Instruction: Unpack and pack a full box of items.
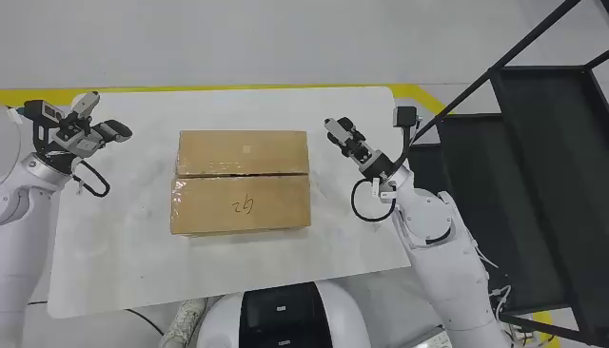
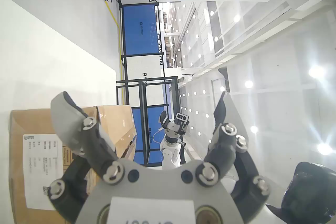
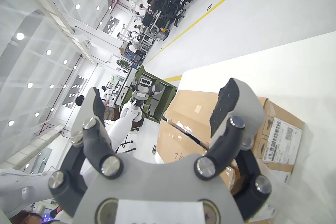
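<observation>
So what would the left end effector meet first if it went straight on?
Probably the far corner of the cardboard box; one finger of the left end effector lines up with it, though it may skim past.

Handwritten "26" on box [image 1: 269,207] flap, side labels [image 3: 282,140] illegible

The box [image 1: 243,180] is showing plain tan cardboard, with a dark handwritten scrawl [image 1: 244,205] running across its nearer flap and glossy clear tape [image 3: 181,126] glinting along its centre seam. White labels [image 3: 283,135] with black print are sitting on its end faces. Under the box, the table [image 1: 114,253] is showing plain white. Beyond the box, a yellow line [image 1: 238,88] is edging the pale grey floor [image 1: 285,25]. Either side of the box, the left gripper [image 2: 143,101] and right gripper [image 3: 161,89] are showing grey fingers [image 3: 249,101] with black pads [image 3: 223,104], on white arms [image 1: 438,224]. Past the right gripper from the box, a black metal frame [image 1: 533,158] is standing.
</observation>
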Tool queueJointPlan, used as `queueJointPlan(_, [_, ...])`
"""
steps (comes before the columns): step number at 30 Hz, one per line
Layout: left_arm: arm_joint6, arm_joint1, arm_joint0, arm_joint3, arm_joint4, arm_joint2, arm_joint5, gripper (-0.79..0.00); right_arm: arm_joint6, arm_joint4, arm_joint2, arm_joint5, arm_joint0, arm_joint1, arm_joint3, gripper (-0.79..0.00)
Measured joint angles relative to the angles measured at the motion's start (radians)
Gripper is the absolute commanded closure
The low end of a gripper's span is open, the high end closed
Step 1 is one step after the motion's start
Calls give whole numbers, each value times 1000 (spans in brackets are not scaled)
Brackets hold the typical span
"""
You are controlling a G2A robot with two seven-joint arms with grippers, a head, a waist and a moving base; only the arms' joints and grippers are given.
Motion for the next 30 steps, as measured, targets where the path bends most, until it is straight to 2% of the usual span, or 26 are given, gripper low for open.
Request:
queueJointPlan(22, [17, 2, 13, -21, 13, -10, 5, -785, 14, 4, -5, 6, 0, 1, -1, -785])
queueJointPlan(25, [-87, 5, 14, -23, -16, -14, 26, -785, 147, 45, -1, 35, 21, 11, 9, -785])
queueJointPlan(26, [-151, 8, 2, -7, -21, -14, 35, -785, 226, 56, 9, 51, 33, 18, 18, -785])
queueJointPlan(30, [-280, 15, -66, 75, 65, 0, 21, -785, 485, 101, 61, 86, 57, 42, 46, -785])
